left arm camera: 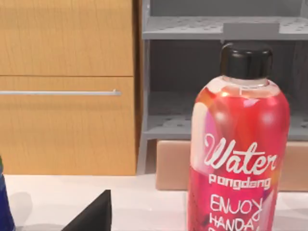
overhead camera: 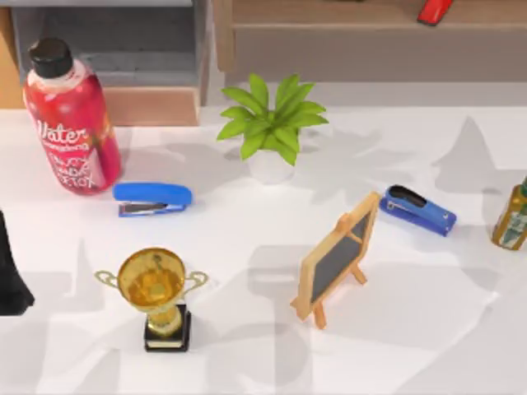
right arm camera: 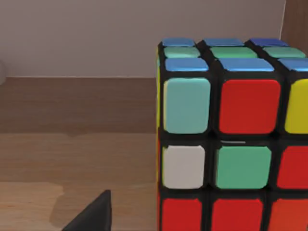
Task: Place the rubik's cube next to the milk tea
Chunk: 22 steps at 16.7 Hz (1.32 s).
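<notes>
The rubik's cube (right arm camera: 231, 134) stands close in the right wrist view, on a brown wooden surface before a pale wall. Its near face shows red, green, white, cyan and yellow tiles. A dark tip of my right gripper (right arm camera: 91, 216) pokes in beside the cube, apart from it. The milk tea is out of view. My left gripper (overhead camera: 10, 276) is a dark shape at the table's left edge. In the left wrist view my left gripper (left arm camera: 94, 216) sits just short of a red bottle (left arm camera: 238, 159) labelled Water.
On the white table stand the red bottle (overhead camera: 70, 123), a blue stapler (overhead camera: 152, 198), a potted plant (overhead camera: 270, 127), a gold trophy (overhead camera: 158, 296), a small easel chalkboard (overhead camera: 338, 259), a second blue stapler (overhead camera: 418, 210) and a green bottle (overhead camera: 512, 216). Wooden shelves (overhead camera: 329, 41) line the back.
</notes>
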Each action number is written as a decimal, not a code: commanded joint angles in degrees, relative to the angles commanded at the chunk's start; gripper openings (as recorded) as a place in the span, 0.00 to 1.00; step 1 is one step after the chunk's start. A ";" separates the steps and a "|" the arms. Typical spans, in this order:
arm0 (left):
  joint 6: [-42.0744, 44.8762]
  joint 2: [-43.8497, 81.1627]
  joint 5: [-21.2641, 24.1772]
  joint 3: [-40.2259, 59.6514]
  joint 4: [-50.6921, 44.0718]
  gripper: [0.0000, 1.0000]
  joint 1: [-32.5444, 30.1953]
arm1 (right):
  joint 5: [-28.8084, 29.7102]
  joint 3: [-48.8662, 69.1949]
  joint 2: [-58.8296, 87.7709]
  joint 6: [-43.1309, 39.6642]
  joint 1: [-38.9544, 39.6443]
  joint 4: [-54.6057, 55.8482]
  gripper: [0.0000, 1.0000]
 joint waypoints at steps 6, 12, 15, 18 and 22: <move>0.00 0.00 0.00 0.00 0.00 1.00 0.00 | 1.96 10.50 6.21 -0.05 1.86 -4.30 1.00; 0.00 0.00 0.00 0.00 0.00 1.00 0.00 | 2.47 13.89 8.64 -0.08 2.25 -5.44 1.00; 0.00 0.00 0.00 0.00 0.00 1.00 0.00 | 2.47 13.89 8.64 -0.08 2.25 -5.44 0.85; 0.00 0.00 0.00 0.00 0.00 1.00 0.00 | 2.47 13.89 8.64 -0.08 2.25 -5.44 0.62; 0.00 0.00 0.00 0.00 0.00 1.00 0.00 | 2.47 13.89 8.64 -0.08 2.25 -5.44 0.32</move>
